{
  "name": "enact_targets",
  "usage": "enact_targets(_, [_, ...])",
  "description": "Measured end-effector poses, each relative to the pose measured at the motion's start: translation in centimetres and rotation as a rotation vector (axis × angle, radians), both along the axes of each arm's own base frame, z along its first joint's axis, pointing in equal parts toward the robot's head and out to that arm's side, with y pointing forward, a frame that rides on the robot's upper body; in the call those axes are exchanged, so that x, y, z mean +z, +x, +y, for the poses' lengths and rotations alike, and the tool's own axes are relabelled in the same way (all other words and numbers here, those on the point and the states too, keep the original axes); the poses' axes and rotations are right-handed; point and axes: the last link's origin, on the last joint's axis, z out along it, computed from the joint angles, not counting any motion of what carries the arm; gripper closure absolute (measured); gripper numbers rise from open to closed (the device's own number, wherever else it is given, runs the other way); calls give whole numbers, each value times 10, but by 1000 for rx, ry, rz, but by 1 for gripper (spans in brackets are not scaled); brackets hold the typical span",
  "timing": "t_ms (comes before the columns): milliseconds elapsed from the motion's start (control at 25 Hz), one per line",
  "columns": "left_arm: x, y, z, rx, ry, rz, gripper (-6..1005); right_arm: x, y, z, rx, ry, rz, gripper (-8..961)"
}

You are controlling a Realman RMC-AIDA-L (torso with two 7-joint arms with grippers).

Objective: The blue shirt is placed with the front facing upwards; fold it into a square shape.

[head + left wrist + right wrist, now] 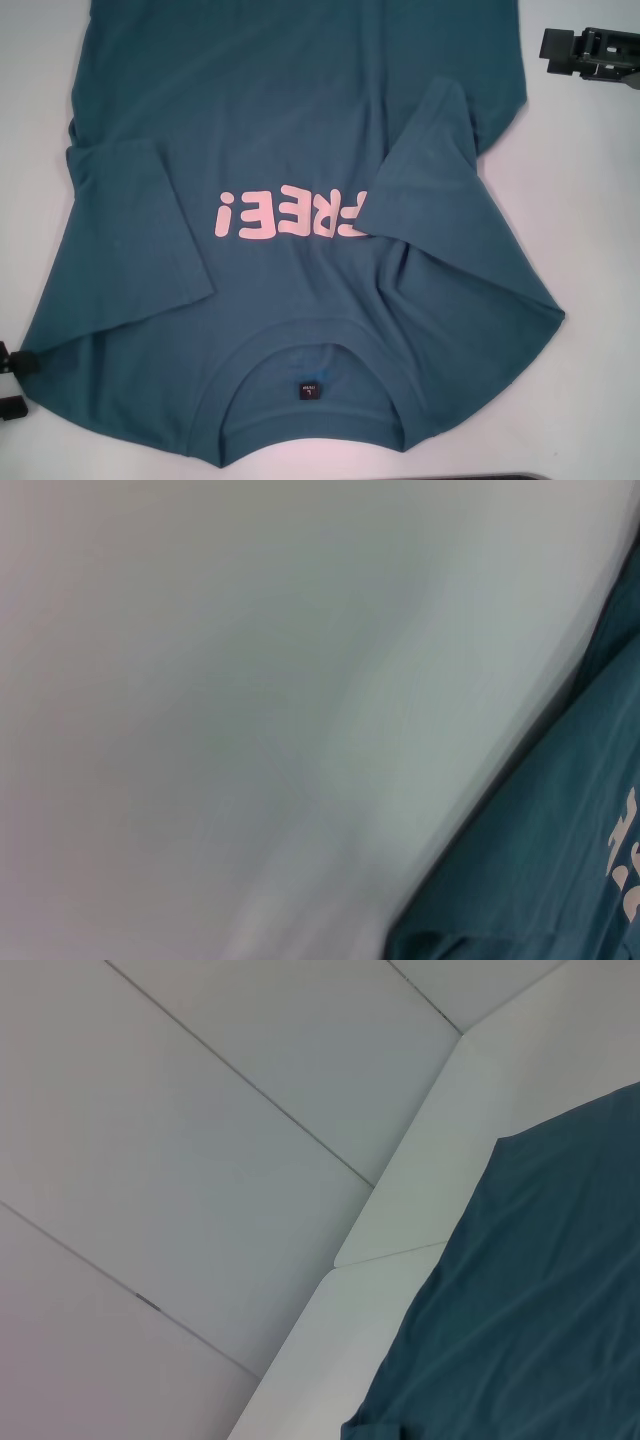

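The blue shirt (300, 130) lies front up on the white table (600, 220), its round neck and small dark label (308, 390) nearest me. The pink "FREE!" lettering (290, 215) reads upside down from here. Both short sleeves are folded inward over the chest, and the right one (430, 140) covers the start of the word. My left gripper (10, 380) sits at the shirt's near left corner, mostly out of frame. My right gripper (585, 52) hovers over bare table beyond the shirt's far right side. The wrist views show only part of the shirt, at one side, and mostly bare surfaces around it.
White table surrounds the shirt on the left and right. In the right wrist view the table's far edge (400, 1250) gives way to a tiled floor (200, 1160). A dark strip (500, 477) runs along the near edge in the head view.
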Motion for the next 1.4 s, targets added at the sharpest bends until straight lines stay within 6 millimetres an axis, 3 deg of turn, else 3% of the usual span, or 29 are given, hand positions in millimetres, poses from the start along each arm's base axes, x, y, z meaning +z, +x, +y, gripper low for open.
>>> enact_targets(840, [-6, 8, 11, -71, -13, 14, 404, 1, 0, 2, -4, 9, -5, 40])
enact_targets(1400, [5, 4, 9, -61, -2, 63, 404, 3, 1, 2, -8, 17, 0, 40])
